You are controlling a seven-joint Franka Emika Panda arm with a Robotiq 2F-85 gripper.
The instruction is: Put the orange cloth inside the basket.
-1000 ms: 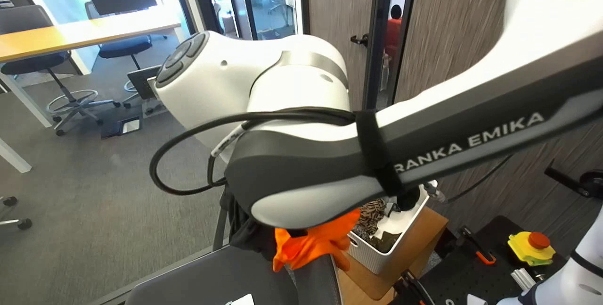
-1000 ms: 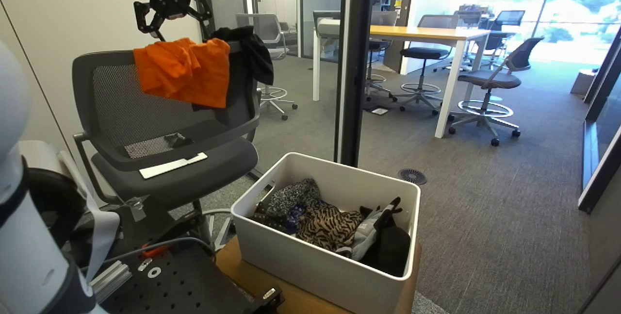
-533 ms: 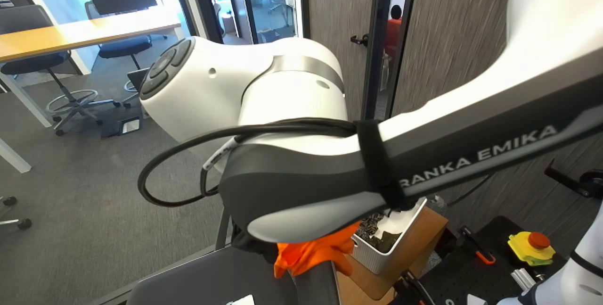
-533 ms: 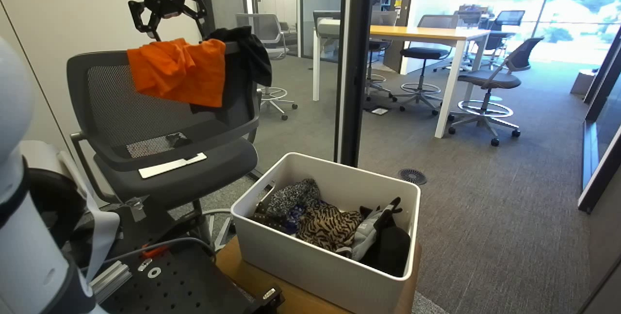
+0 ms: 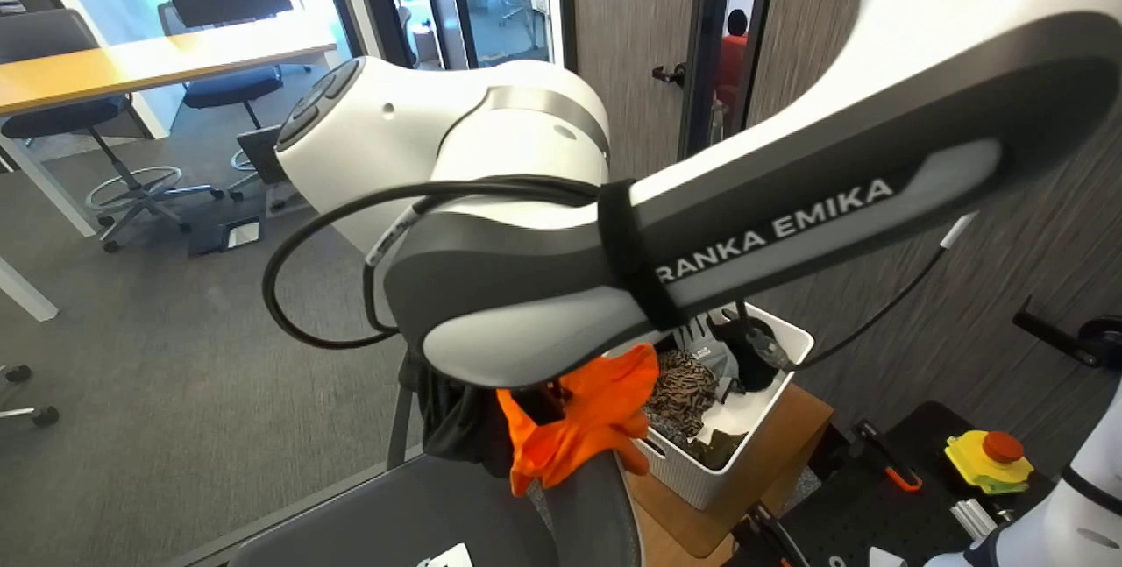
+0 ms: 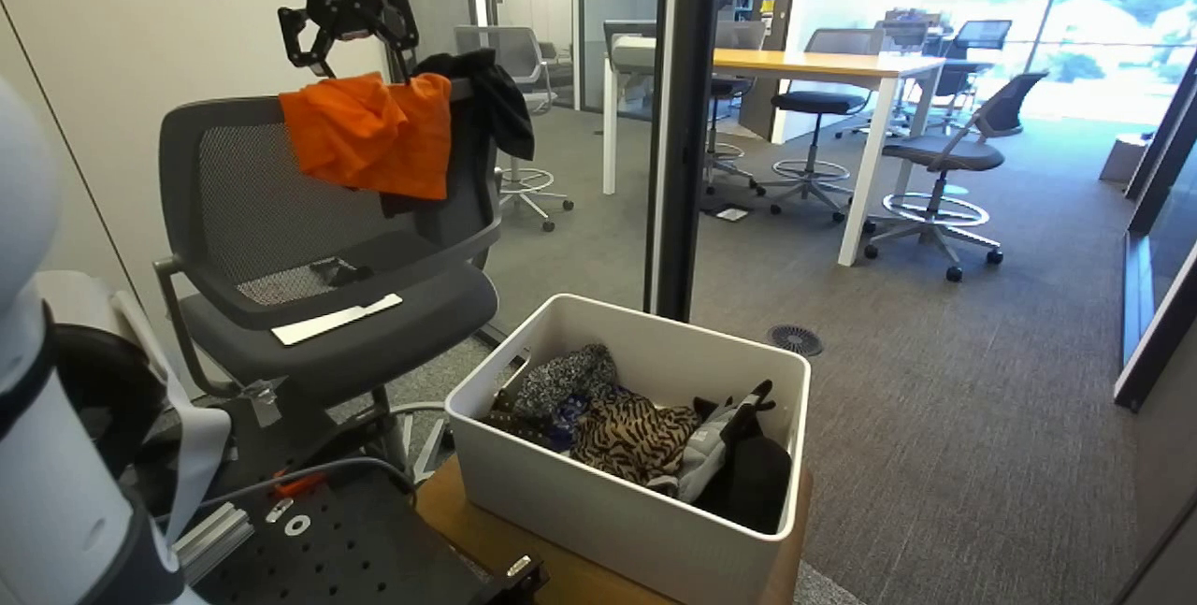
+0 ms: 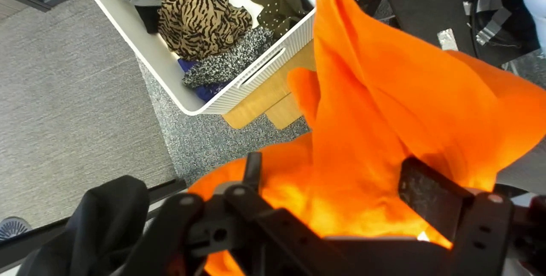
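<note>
The orange cloth [image 6: 374,137] hangs draped over the top of a grey chair back [image 6: 248,203]. It also shows below the arm in an exterior view [image 5: 583,427] and fills much of the wrist view [image 7: 362,109]. My gripper [image 6: 365,76] points down at the top edge of the chair back. In the wrist view my gripper [image 7: 330,171] is open, its fingers wide apart with orange cloth beneath and between them. The fingertips' lower ends are partly hidden by the cloth in the exterior view. The white basket [image 6: 598,511] stands apart from the chair; it also shows in the wrist view [image 7: 294,41].
A black cloth [image 6: 500,109] hangs over the chair back beside the orange one. The basket holds a tiger-striped cloth [image 6: 636,437], a grey glove [image 6: 706,451] and other cloths. It stands on a wooden support [image 6: 444,497]. A black perforated plate [image 6: 327,540] lies near the robot base.
After a small shift left, the gripper has moved right and slightly down in the exterior view showing it. The chair back and orange cloth have shifted the same way.
</note>
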